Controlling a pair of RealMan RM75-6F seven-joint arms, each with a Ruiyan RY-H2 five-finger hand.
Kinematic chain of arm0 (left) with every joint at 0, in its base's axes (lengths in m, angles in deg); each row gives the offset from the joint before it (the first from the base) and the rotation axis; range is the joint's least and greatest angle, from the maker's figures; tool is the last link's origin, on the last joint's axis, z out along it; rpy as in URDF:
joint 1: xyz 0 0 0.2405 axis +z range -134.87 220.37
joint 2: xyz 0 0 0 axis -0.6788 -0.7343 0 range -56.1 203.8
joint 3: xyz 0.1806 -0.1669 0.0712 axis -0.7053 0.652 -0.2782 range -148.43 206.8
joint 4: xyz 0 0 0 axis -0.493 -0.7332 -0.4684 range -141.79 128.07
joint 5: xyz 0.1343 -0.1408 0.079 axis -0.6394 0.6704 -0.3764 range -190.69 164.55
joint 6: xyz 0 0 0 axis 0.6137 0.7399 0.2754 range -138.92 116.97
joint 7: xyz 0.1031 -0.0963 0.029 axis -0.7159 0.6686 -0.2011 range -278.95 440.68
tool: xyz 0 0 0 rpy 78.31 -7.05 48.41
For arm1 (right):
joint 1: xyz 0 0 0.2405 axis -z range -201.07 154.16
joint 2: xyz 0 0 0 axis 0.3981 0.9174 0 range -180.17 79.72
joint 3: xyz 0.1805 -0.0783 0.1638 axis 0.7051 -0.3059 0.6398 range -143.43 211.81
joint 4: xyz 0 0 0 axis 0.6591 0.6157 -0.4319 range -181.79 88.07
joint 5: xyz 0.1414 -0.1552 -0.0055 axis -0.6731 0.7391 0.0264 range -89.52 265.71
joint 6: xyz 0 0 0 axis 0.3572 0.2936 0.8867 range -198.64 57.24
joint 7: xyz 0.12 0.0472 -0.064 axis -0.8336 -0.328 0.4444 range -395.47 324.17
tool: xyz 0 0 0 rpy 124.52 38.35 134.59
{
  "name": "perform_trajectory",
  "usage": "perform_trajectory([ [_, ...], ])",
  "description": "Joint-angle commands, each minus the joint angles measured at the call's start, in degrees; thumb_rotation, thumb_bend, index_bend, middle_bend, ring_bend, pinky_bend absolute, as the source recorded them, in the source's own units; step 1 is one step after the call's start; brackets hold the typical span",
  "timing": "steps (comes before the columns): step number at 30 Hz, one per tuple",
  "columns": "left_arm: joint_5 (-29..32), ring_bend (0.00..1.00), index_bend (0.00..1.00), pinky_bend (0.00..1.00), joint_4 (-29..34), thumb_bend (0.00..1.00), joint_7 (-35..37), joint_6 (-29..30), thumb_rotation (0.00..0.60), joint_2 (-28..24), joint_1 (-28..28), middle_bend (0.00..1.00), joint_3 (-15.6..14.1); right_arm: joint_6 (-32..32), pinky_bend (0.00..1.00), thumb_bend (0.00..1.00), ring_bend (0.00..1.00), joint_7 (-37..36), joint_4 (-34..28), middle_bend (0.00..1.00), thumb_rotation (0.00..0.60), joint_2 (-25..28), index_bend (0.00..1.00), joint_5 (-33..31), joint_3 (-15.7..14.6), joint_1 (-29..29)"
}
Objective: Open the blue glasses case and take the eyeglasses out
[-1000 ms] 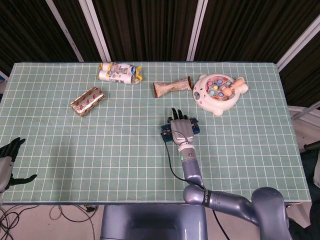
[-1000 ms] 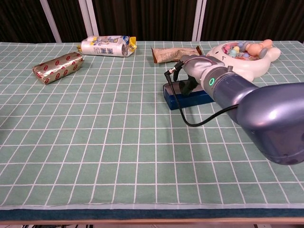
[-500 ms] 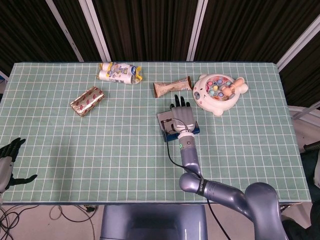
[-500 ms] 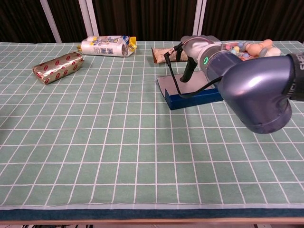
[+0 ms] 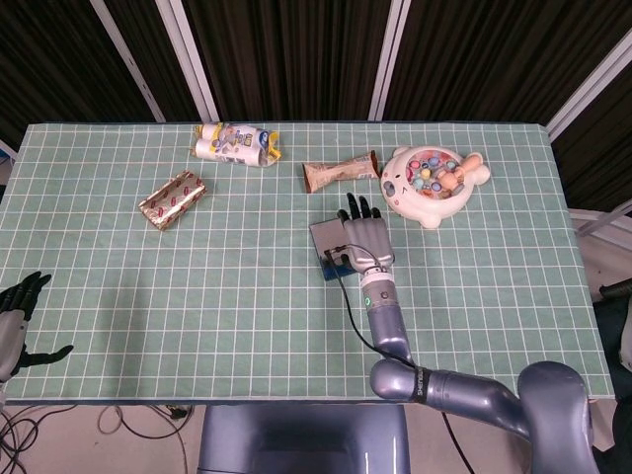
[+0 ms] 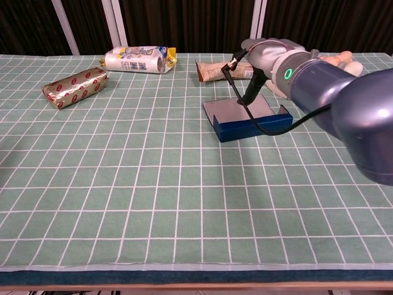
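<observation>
The blue glasses case [image 5: 329, 265] [image 6: 245, 129] lies mid-table and stands open, showing a bare grey inner surface [image 6: 228, 110]. No eyeglasses show in either view. My right hand [image 5: 363, 235] [image 6: 260, 61] hovers over the case's right part, its fingers [image 5: 357, 208] stretched out toward the far edge. In the chest view a dark fingertip [image 6: 251, 93] reaches down to the grey surface, and nothing is visibly gripped. My left hand [image 5: 14, 318] hangs off the table's near left corner with fingers spread and empty.
A gold-and-red wrapped bar [image 5: 173, 198] lies at far left, a white-and-yellow packet [image 5: 235, 144] at the back, and a brown snack bar [image 5: 340, 172] just beyond the case. A white fishing toy [image 5: 432, 183] sits to the case's right. A black cable [image 6: 261, 127] loops across the case.
The case went from shut under my right hand to open with its grey inside exposed. The right hand moved up and farther away. The left hand stayed still.
</observation>
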Motion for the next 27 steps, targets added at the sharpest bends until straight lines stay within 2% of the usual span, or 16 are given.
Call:
perform_trajectory([
  [1, -0.4, 0.0, 0.0, 0.0, -0.1, 0.06, -0.3, 0.4, 0.6, 0.1, 0.1, 0.0, -0.1, 3.6, 0.31, 0.38, 0.17, 1.8, -10.7, 0.24, 0.6, 6.4, 0.23, 1.0, -2.6, 3.8],
  [4, -0.7, 0.0, 0.0, 0.0, -0.4, 0.06, -0.8, 0.8, 0.6, 0.3, 0.2, 0.0, -0.1, 4.8, 0.45, 0.42, 0.37, 2.7, -14.6, 0.43, 0.6, 8.6, 0.23, 1.9, -4.0, 4.9],
  [12, -1.1, 0.0, 0.0, 0.0, -0.6, 0.06, -1.7, 1.5, 0.6, 0.7, 0.4, 0.0, -0.2, 5.0, 0.72, 0.51, 0.69, 3.5, -21.0, 0.72, 0.6, 11.8, 0.23, -0.1, -6.1, 6.2],
  [16, -1.0, 0.0, 0.0, 0.0, -0.6, 0.06, -1.8, 1.4, 0.6, 0.8, 0.4, 0.0, -0.3, 4.3, 0.77, 0.54, 0.75, 4.2, -21.7, 0.78, 0.6, 11.6, 0.23, -1.7, -7.2, 5.9],
  [21, -0.8, 0.0, 0.0, 0.0, -0.6, 0.06, -1.6, 1.3, 0.6, 0.7, 0.4, 0.0, -0.2, 3.6, 0.77, 0.54, 0.75, 5.1, -19.9, 0.78, 0.6, 9.8, 0.23, -3.6, -8.1, 4.8],
  [27, -0.6, 0.0, 0.0, 0.0, -0.6, 0.06, -1.1, 1.1, 0.6, 0.5, 0.3, 0.0, -0.1, 3.4, 0.77, 0.54, 0.75, 5.1, -15.8, 0.78, 0.6, 7.5, 0.23, -5.7, -7.5, 3.6],
])
